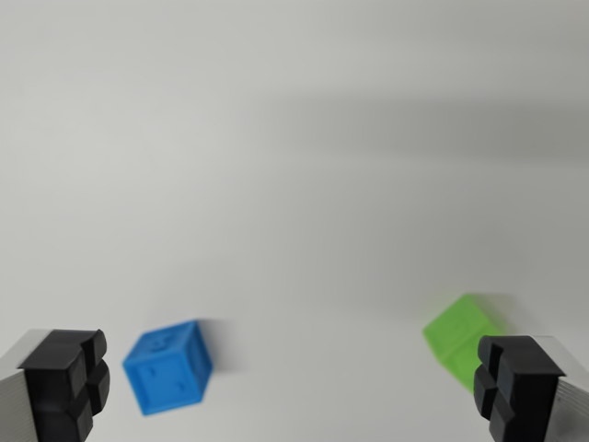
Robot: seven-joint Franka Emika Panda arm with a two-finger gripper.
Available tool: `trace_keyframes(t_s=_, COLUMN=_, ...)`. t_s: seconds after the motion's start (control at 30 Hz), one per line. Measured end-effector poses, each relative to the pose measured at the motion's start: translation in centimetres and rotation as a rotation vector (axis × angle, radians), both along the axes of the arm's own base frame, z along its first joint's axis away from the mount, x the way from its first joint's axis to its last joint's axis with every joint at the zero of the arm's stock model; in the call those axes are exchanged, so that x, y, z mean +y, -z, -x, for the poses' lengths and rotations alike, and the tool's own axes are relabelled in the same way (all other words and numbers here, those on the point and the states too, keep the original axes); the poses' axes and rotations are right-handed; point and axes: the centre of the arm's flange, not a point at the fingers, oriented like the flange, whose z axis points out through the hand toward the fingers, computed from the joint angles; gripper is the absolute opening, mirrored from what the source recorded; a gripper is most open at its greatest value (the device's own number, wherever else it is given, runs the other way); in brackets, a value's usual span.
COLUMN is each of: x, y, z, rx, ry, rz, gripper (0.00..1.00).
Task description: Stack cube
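A blue cube point(168, 366) lies on the white surface at the lower left of the wrist view, just right of my left fingertip point(66, 382). A green cube point(460, 334) sits at the lower right, partly hidden behind my right fingertip point(512, 387). My gripper point(289, 385) is open wide above the surface, with nothing between its fingers. Both cubes stand apart from each other, one near each finger. The picture is slightly blurred.
The white surface point(294, 184) fills the view. A soft grey shadow band point(414, 129) runs across its upper right.
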Motion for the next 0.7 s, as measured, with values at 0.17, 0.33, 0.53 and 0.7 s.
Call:
trace_keyframes(t_s=0.17, x=-0.6, y=0.9, z=0.5, rx=0.002, ry=-0.032, rz=0.001, gripper=1.0)
trace_keyframes(t_s=0.33, x=-1.3, y=1.8, z=1.1, rx=0.005, ry=-0.064, rz=0.001, gripper=1.0)
trace_keyframes(t_s=0.53, x=-2.3, y=3.1, z=1.9, rx=0.009, ry=-0.113, rz=0.002, gripper=1.0)
trace_keyframes(t_s=0.7, x=-3.0, y=4.1, z=2.6, rx=0.01, ry=-0.148, rz=0.003, gripper=1.0)
